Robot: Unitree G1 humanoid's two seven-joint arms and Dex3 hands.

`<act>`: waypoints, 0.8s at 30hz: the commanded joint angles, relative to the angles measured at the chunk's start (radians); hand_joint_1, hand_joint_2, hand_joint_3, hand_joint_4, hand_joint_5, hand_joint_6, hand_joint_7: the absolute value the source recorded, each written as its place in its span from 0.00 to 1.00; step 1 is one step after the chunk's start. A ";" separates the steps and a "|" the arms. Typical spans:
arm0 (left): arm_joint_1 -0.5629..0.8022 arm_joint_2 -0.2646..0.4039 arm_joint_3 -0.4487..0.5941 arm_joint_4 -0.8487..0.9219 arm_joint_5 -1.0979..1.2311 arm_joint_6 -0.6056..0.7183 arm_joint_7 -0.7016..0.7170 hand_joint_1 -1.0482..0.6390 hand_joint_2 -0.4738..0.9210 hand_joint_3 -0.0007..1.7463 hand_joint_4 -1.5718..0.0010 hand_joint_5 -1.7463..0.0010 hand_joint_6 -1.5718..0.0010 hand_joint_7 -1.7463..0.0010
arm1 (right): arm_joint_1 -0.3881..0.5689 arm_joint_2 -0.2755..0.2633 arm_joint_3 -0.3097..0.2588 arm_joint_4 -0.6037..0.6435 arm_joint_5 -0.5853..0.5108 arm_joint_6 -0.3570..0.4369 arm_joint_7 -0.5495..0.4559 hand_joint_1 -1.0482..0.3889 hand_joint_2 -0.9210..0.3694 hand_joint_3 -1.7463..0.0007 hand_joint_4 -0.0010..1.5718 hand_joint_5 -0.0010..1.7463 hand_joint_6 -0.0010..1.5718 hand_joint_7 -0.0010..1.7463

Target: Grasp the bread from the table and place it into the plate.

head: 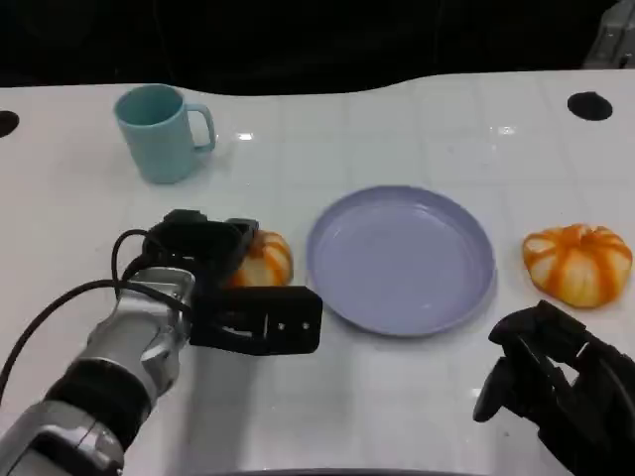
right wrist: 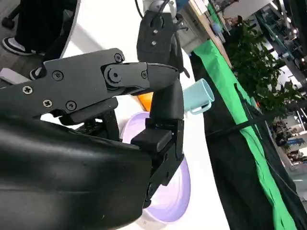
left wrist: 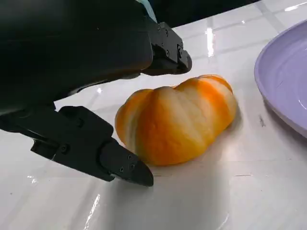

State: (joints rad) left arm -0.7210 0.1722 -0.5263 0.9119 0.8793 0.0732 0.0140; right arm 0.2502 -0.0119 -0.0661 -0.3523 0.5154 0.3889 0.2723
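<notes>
An orange-and-white striped bread (head: 264, 260) lies on the white table just left of the lilac plate (head: 402, 319). My left hand (head: 220, 283) is at this bread with its black fingers (left wrist: 168, 51) spread to either side of the bread (left wrist: 177, 117). It holds nothing, and the bread rests on the table. The plate (left wrist: 288, 81) is bare. A second striped bread (head: 577, 262) lies to the right of the plate. Near the front right edge, my right hand (head: 556, 382) hovers with loosely bent fingers (right wrist: 160, 129) and nothing in them.
A light blue mug (head: 159, 133) stands at the back left, handle to the right. Black cables loop over my left forearm (head: 119, 367). The table's far edge borders a dark background, with a round black hole (head: 589, 105) at the back right.
</notes>
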 commanded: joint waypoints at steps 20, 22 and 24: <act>-0.151 -0.022 -0.047 0.291 -0.104 -0.189 0.038 0.47 0.89 0.01 0.97 0.92 0.88 0.99 | 0.014 -0.009 -0.012 -0.010 0.010 -0.011 0.009 0.41 0.00 0.85 0.37 0.99 0.33 0.78; -0.160 -0.018 -0.047 0.314 -0.114 -0.210 0.024 0.50 0.93 0.01 0.84 0.92 0.81 0.99 | 0.016 -0.009 -0.011 -0.012 0.009 -0.012 0.009 0.41 0.00 0.85 0.37 0.99 0.33 0.77; -0.162 -0.015 -0.039 0.329 -0.129 -0.232 0.037 0.50 0.97 0.01 0.74 0.92 0.73 0.98 | 0.017 -0.010 -0.010 -0.015 0.006 -0.012 0.007 0.41 0.00 0.84 0.36 0.99 0.33 0.77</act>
State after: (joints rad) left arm -0.8621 0.1368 -0.5730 1.2149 0.7681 -0.1342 0.0585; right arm 0.2574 -0.0116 -0.0667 -0.3552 0.5170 0.3889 0.2796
